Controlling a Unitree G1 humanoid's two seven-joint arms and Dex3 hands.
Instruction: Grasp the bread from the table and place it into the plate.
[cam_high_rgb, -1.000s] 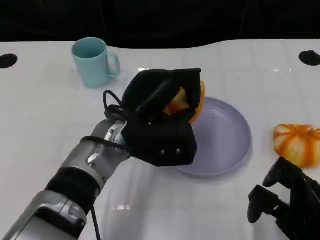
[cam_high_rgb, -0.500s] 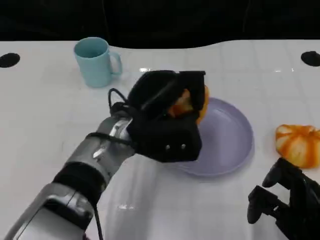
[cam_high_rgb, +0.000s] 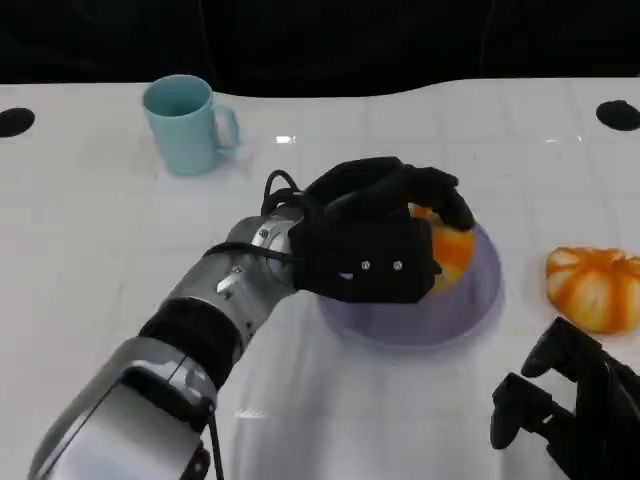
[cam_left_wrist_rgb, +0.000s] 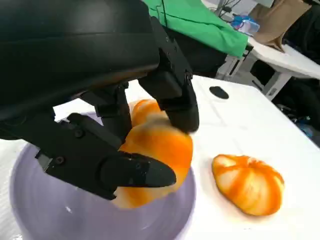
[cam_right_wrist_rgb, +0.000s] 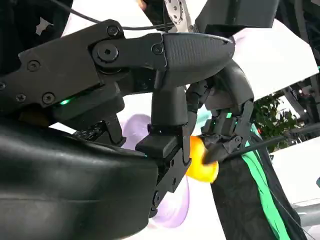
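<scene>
Orange and glossy, the bread (cam_left_wrist_rgb: 155, 150) sits inside our left hand (cam_high_rgb: 375, 245), whose black fingers (cam_left_wrist_rgb: 127, 172) wrap it from above and below. In the left wrist view we see the bread low over the bowl of the lilac plate (cam_high_rgb: 465, 310); whether it touches the plate floor we cannot tell. We judge the roll to be light and soft, with a smooth crust that could slip, so a broad hold across its rounded middle suits it better than a pinch at 1 end. Squeezing hard would likely dent it.

Our left forearm (cam_high_rgb: 215, 320) reaches in from the lower left of the head view, silver with a black cable looped at the wrist. The plate rests on the white table (cam_high_rgb: 90, 240).

A second orange bread (cam_high_rgb: 592, 285) lies on the table just beside the plate, apart from it and untouched. Our right hand (cam_high_rgb: 565, 415) rests low near the table's near edge with nothing in it, fingers curled in. A pale blue mug (cam_high_rgb: 185, 125) stands upright, well apart toward the far left.
</scene>
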